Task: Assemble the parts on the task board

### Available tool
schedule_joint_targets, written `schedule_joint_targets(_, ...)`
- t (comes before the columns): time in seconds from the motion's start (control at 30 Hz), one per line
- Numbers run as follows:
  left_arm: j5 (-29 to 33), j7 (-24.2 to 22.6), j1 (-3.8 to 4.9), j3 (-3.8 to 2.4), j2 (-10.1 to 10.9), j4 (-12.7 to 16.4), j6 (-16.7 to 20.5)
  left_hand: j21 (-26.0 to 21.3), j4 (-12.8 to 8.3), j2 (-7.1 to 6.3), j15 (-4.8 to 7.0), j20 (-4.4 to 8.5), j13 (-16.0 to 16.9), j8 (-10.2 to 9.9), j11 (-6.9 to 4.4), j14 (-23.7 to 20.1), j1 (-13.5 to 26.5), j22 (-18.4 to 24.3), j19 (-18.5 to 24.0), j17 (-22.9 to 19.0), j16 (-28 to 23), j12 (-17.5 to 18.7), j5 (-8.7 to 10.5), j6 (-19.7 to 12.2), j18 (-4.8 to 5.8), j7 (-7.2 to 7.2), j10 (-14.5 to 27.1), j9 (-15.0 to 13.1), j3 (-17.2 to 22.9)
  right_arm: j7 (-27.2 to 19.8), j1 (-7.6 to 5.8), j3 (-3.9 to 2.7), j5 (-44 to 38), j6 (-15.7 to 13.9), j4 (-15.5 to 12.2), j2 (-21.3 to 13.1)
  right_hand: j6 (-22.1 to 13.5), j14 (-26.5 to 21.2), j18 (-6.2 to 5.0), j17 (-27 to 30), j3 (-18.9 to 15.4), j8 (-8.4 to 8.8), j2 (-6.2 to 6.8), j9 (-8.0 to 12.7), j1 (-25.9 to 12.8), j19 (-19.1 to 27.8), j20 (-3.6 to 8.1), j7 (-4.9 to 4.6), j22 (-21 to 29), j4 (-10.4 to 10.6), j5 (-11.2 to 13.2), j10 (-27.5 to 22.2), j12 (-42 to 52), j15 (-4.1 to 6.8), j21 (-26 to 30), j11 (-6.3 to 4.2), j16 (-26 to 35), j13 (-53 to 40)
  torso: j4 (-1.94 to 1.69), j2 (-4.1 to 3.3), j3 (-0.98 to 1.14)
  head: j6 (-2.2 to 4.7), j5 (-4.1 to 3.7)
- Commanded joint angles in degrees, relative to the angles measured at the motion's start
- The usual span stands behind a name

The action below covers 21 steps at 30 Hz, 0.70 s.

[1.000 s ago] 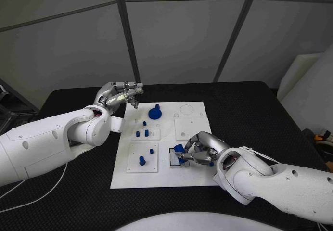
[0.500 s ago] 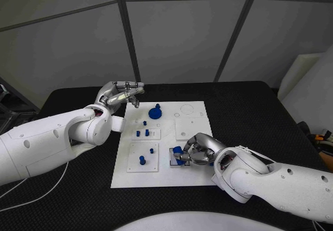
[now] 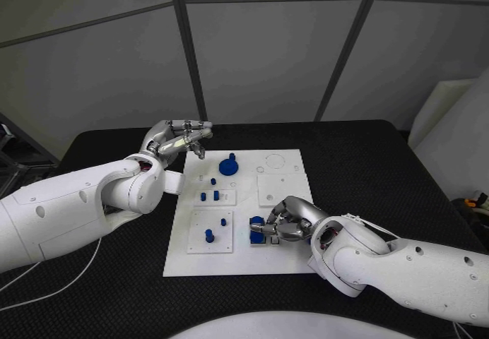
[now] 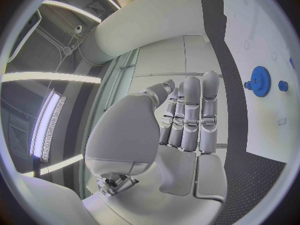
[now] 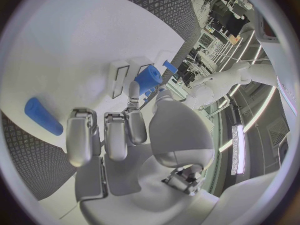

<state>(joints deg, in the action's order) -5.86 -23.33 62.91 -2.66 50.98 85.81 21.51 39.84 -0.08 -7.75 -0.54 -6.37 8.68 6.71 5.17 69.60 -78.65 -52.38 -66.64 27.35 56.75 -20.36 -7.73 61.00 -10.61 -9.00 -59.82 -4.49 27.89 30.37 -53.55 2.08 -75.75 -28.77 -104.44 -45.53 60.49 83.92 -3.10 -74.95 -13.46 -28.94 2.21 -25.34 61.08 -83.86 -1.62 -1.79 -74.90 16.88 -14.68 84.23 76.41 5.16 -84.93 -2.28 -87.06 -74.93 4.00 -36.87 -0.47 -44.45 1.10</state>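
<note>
My right hand [image 3: 290, 222] pinched a blue block [image 3: 261, 229] at the task board's [image 3: 285, 258] five o'clock recess; my left hand [image 3: 179, 138], fingers loosely curled, held nothing at eleven o'clock.

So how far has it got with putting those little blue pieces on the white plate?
Partway, it seems. On the task board, a blue gear and small blue pegs already stand at the far and left spots. The right hand is working a blue part at the near-right holder, fingers against it. The left hand hovers at the far-left corner, holding nothing. A square pad looks unfilled.
</note>
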Motion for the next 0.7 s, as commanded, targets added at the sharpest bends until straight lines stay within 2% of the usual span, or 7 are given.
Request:
schedule_joint_targets(0.03, 0.1, -0.15, 0.08, -0.04, 0.0, 0.1, -0.59, -0.17, 0.07, 0.15, -0.07, 0.05, 0.04, -0.16, 0.04, -0.36, 0.28, 0.07, 0.49, -0.07, -0.27, -0.3, 0.11, -0.47, 0.28, 0.02, 0.31, 0.06, -0.42, -0.32, -0.08, -0.02, 0.47, -0.82, 0.05, 0.07, -0.52, 4.6, 0.95, -7.7, 0.64, -0.22, 0.54, -0.59, -2.75, 0.15, 0.35, -0.01, -7.57, 0.09, 2.66, -0.17, -0.37, 0.23, 0.38, 0.08, 0.25, -1.82, 0.03, -0.05, -0.01, 0.0, 0.0)
schedule_joint_targets(0.17, 0.1, -0.13, 0.08, -0.04, 0.0, 0.09, -0.58, -0.27, 0.01, 0.17, -0.08, 0.04, 0.04, -0.16, 0.05, -0.39, 0.23, 0.13, 0.47, -0.14, -0.22, -0.45, 0.09, -0.55, 0.26, 0.0, 0.44, 0.08, -0.46, -0.55, -0.08, -0.02, 0.52, -1.27, -0.02, -0.03, -0.62, 4.59, 0.94, -7.63, 1.19, -0.3, 0.61, -0.88, -3.38, 0.18, 0.33, 0.0, -7.54, 0.04, 2.99, -0.19, -0.48, 0.23, 0.41, 0.12, 0.29, -1.81, 0.02, -0.06, 0.01, -0.01, -0.01)
schedule_joint_targets(0.27, 0.1, -0.13, 0.08, -0.04, 0.02, 0.08, -0.57, -0.27, 0.01, 0.17, -0.08, 0.04, 0.04, -0.16, 0.05, -0.39, 0.23, 0.13, 0.47, -0.14, -0.22, -0.45, 0.09, -0.55, 0.26, 0.0, 0.44, 0.08, -0.46, -1.33, -0.07, -0.01, 0.54, -1.59, -0.35, -0.38, -0.84, 4.62, 0.93, -7.72, 2.5, -0.45, 0.5, -1.53, -2.08, 0.19, 0.32, 0.04, -7.54, -0.12, 0.22, -0.14, -0.53, 0.25, 0.45, 0.09, 0.29, -1.99, 0.02, -0.05, 0.05, -0.01, -0.02)
schedule_joint_targets(0.37, 0.1, -0.13, 0.08, -0.04, 0.06, 0.09, -0.57, -0.27, 0.01, 0.17, -0.08, 0.04, 0.04, -0.16, 0.05, -0.39, 0.23, 0.13, 0.47, -0.14, -0.22, -0.45, 0.09, -0.55, 0.26, 0.0, 0.44, 0.08, -0.46, -2.29, -0.07, -0.01, 0.53, -1.78, -0.83, -0.85, -1.05, 4.64, 0.93, -7.8, 3.75, -0.55, 0.1, -2.11, 2.3, 0.16, 0.39, 0.16, -7.59, -1.01, -3.34, -0.07, -0.54, 0.35, 0.45, -0.01, 0.27, -2.19, 0.06, -0.02, 0.07, -0.06, 0.03)
schedule_joint_targets(0.43, 0.1, -0.13, 0.08, -0.04, 0.11, 0.1, -0.57, -0.27, 0.01, 0.17, -0.08, 0.04, 0.04, -0.16, 0.05, -0.39, 0.23, 0.13, 0.47, -0.14, -0.22, -0.45, 0.09, -0.55, 0.26, 0.0, 0.44, 0.08, -0.46, -2.99, -0.07, 0.0, 0.37, -1.8, -1.31, -1.26, -1.21, 4.65, 0.93, -7.87, 4.63, -0.59, 0.1, -2.42, 6.46, 0.15, 0.49, 0.25, -7.61, -2.63, -5.73, -0.04, -0.55, 0.44, 0.45, -0.14, 0.26, -2.3, 0.07, -0.04, 0.09, -0.07, 0.0)
schedule_joint_targets(0.53, 0.1, -0.13, 0.08, -0.04, 0.13, 0.09, -0.58, -0.27, 0.01, 0.17, -0.08, 0.04, 0.04, -0.16, 0.05, -0.39, 0.23, 0.13, 0.47, -0.14, -0.22, -0.45, 0.09, -0.55, 0.26, 0.0, 0.44, 0.08, -0.46, -3.58, -0.07, 0.0, 0.15, -1.73, -1.82, -1.69, -1.2, 4.67, 0.94, -7.98, 5.0, -0.66, 0.34, -2.72, 9.59, 0.16, 0.54, 0.36, -7.61, -3.89, -6.53, -0.03, -0.59, 0.51, 0.47, -0.23, 0.22, -2.4, 0.12, -0.06, 0.08, -0.11, 0.06)
schedule_joint_targets(0.7, 0.1, -0.12, 0.08, -0.04, 0.08, 0.03, -0.62, -0.27, 0.01, 0.17, -0.08, 0.04, 0.04, -0.16, 0.05, -0.39, 0.23, 0.13, 0.47, -0.14, -0.22, -0.45, 0.09, -0.55, 0.26, 0.0, 0.44, 0.08, -0.46, -3.86, -0.07, 0.0, -0.47, -1.18, -2.19, -1.89, -1.06, 4.7, 0.95, -8.14, 5.12, -0.71, 0.65, -3.08, 12.97, 0.12, 0.66, 0.52, -7.67, -5.37, -6.11, 0.05, -0.56, 0.63, 0.45, -0.37, 0.17, -2.61, 0.02, 0.0, 0.05, -0.2, -0.15)
